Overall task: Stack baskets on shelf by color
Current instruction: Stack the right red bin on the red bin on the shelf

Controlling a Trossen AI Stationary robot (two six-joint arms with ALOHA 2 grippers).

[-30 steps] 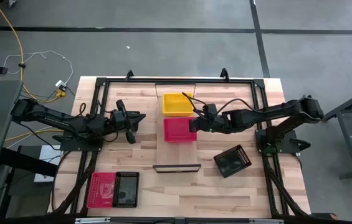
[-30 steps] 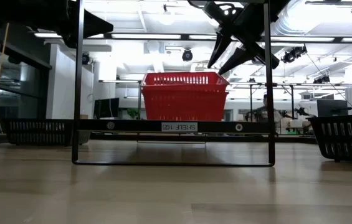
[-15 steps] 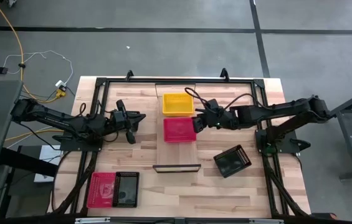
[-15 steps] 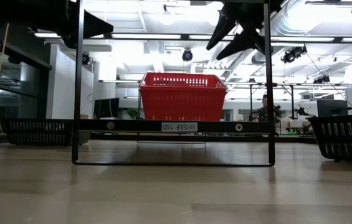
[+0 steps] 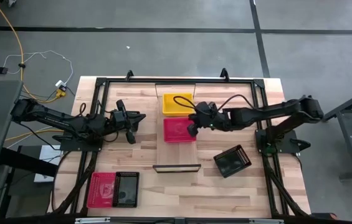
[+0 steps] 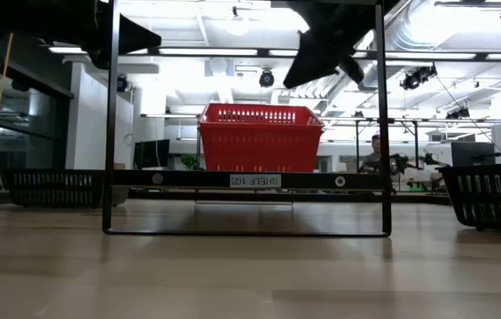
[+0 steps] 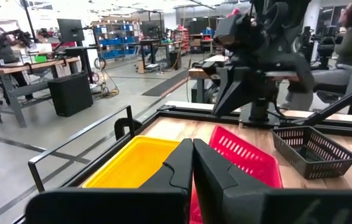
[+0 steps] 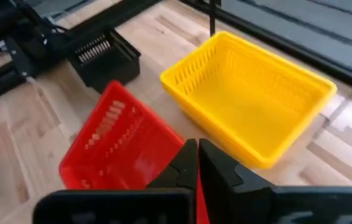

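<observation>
At the near left of the worktop [image 5: 182,186], a red basket [image 5: 101,188] and a black basket [image 5: 126,188] are seen side by side, unsorted. A second black basket [image 5: 232,160] lies at the near right. On the shelf [image 5: 144,134], a red one [image 5: 177,130] and, farther, a yellow one [image 5: 176,104] are placed. The right claw [image 5: 191,127], pinched shut and empty, hovers over the red one's edge; the left claw [image 5: 139,118] is closed, idle. Most sorting is judged undone.
</observation>
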